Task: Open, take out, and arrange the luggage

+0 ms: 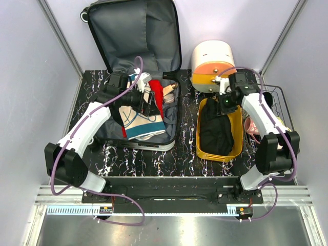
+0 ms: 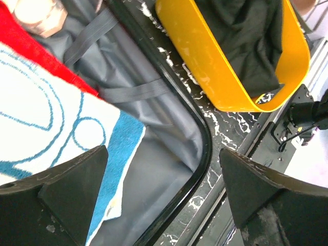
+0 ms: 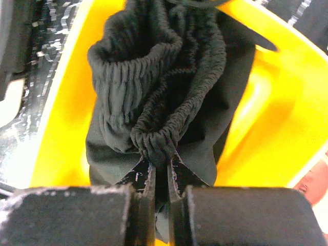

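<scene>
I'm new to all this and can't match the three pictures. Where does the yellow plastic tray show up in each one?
Top view: the yellow plastic tray sits right of centre, beside the open grey-lined hard-shell suitcase.
Left wrist view: upper right, beyond the suitcase rim.
Right wrist view: it fills the picture.
Shared landmark: the crumpled black garment lying in the tray, seen in all three.

Open table strip (image 1: pixel 188 134) separates luggage (image 1: pixel 134 31) from yellow tray (image 1: pixel 218 157).
</scene>
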